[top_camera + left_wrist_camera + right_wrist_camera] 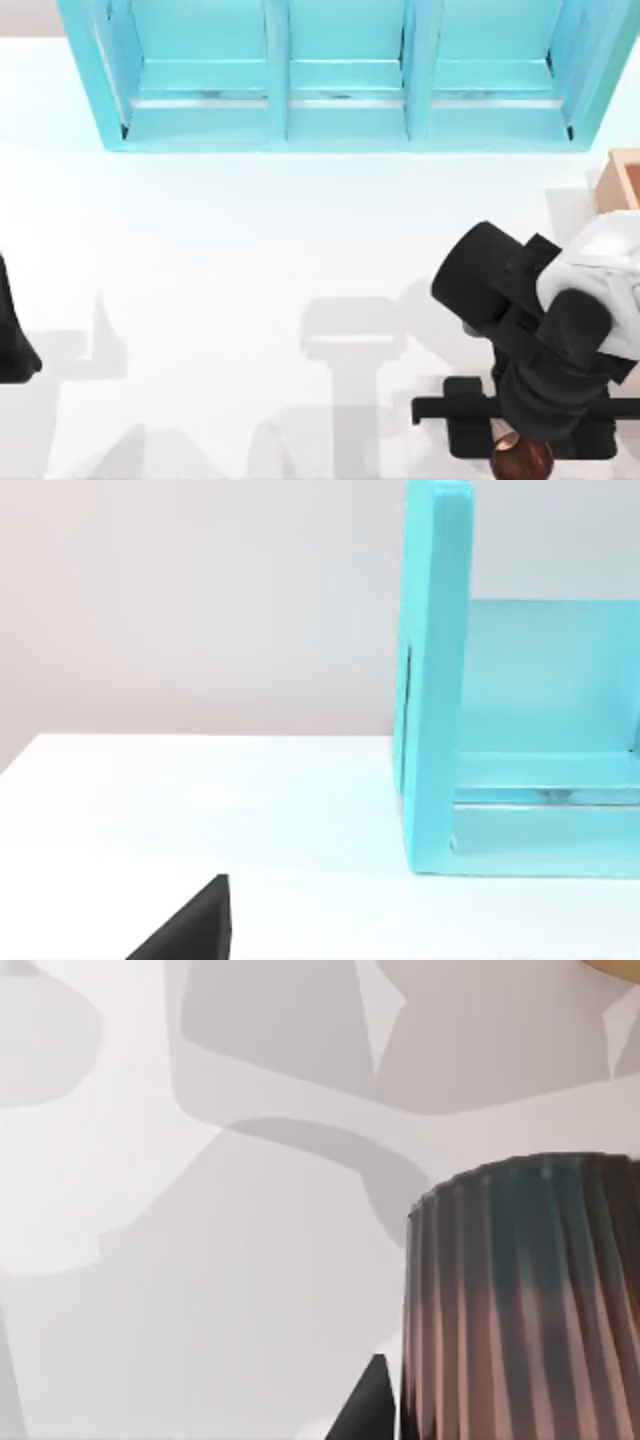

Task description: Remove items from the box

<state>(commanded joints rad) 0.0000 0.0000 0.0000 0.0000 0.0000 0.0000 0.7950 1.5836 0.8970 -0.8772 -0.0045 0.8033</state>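
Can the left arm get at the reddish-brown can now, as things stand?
Probably not. The left arm sits at the table's far left edge, while the can is at the near right, under the right arm, which covers it from above.

The box (622, 178) is cut off at the table's right edge; the right arm hides most of the can (520, 460)

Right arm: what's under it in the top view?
The reddish can pokes out beneath the right gripper, over the white table. The arm covers its fingers and most of the can.
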